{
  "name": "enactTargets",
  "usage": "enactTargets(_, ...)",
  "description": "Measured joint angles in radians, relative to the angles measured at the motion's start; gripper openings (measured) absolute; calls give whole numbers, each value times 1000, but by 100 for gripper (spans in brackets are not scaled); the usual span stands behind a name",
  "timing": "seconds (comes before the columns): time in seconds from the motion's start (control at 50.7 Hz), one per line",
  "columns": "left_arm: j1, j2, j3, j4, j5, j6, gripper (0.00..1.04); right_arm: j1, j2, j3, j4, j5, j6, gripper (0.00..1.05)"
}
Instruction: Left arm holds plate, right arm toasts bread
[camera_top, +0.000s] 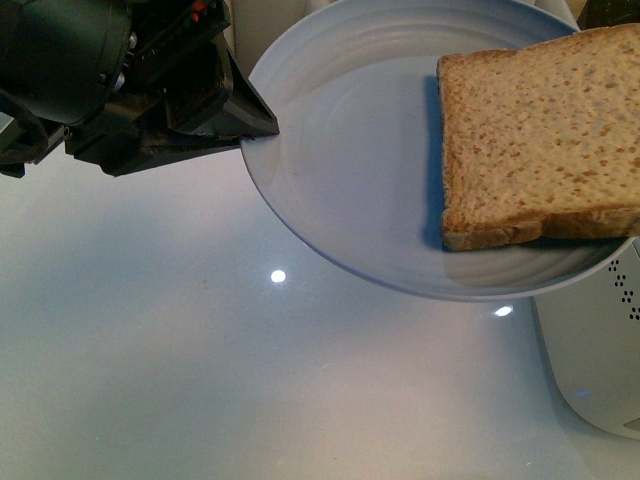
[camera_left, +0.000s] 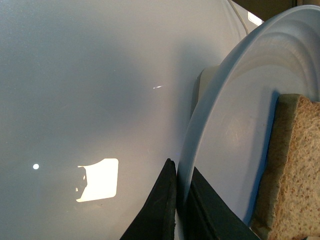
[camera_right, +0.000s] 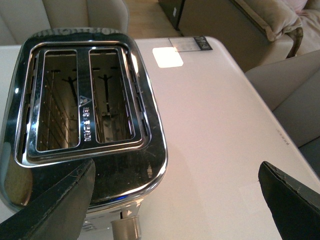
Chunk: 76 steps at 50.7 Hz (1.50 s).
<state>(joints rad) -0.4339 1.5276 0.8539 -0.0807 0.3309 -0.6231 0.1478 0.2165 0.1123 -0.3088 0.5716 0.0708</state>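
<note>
left pincer (camera_top: 262, 128) clamped on the rim of the plate (camera_top: 340, 190), one jaw above and one below, holding it clear of the white worktop (camera_top: 180, 380). the bread (camera_top: 545, 130) lies flat on the side of the plate farthest from that grip, toward the robot's right, with its outer edge reaching past the rim. right pincer (camera_right: 177, 164), spread wide and empty, hangs over the toaster (camera_right: 85, 100), whose two open slots (camera_right: 107, 95) run lengthwise away from it. the slice appears to sit on the right arm's side, so the pick-up likely turns on gripping that overhanging edge, then lining the slice's thin edge up with a slot.
</note>
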Motion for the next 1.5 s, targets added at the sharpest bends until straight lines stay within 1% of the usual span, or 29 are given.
enactTargets(0.217,-2,-2,0,0,2,0,3,11,0,12,2,-1,8,96)
enactTargets(0.414,-1,-2,0,0,-1,0,3,-3,19,37,41,-112,21,96)
enactTargets(0.552,-2,-2,0,0,-1,0,3,-41,105,97,89,-202,79,96)
enactTargets(0.591,-2,-2,0,0,-1,0,3,-53,143,127,103,-239,110,96)
enactTargets(0.69,-2,-2,0,0,-1,0,3,-66,233,209,129,-351,241,96)
enactTargets(0.808,-2,-2,0,0,-2,0,3,-63,336,254,183,-485,446,96)
enactTargets(0.867,-2,-2,0,0,-1,0,3,-51,386,254,213,-533,538,96)
enactTargets(0.985,-2,-2,0,0,-1,0,3,-16,464,239,271,-570,673,96)
enactTargets(1.143,-2,-2,0,0,-1,0,3,19,565,216,358,-604,777,96)
enactTargets(1.498,-2,-2,0,0,-2,0,3,82,689,211,486,-625,888,96)
